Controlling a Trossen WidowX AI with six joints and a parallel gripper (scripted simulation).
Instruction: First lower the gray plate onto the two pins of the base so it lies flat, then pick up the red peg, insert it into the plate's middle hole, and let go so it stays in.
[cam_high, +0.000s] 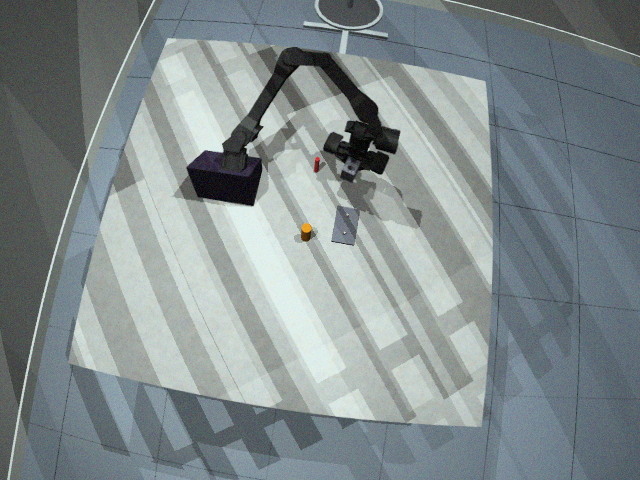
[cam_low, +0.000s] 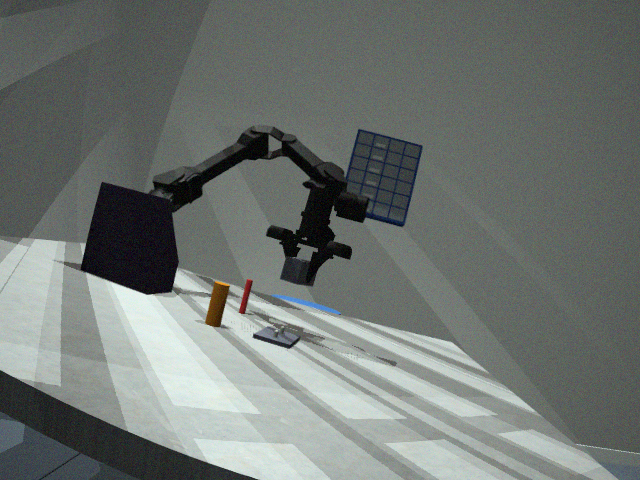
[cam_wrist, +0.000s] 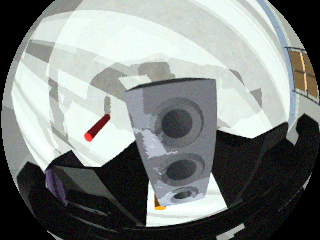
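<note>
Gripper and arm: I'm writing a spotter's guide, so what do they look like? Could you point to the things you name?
The arm (cam_high: 268, 95) (cam_low: 223, 159) is matte near-black with angular links and rounded joints. The gripper (cam_high: 350, 167) (cam_low: 298, 269) (cam_wrist: 171, 134) is equally dark, with stubby cylinders at both sides; I see no cables.

Wrist view: orange cylinder (cam_high: 306, 232) (cam_low: 217, 303) (cam_wrist: 160, 206) mostly hidden behind gray plate (cam_high: 348, 176) (cam_low: 295, 271) (cam_wrist: 146, 110).
</note>
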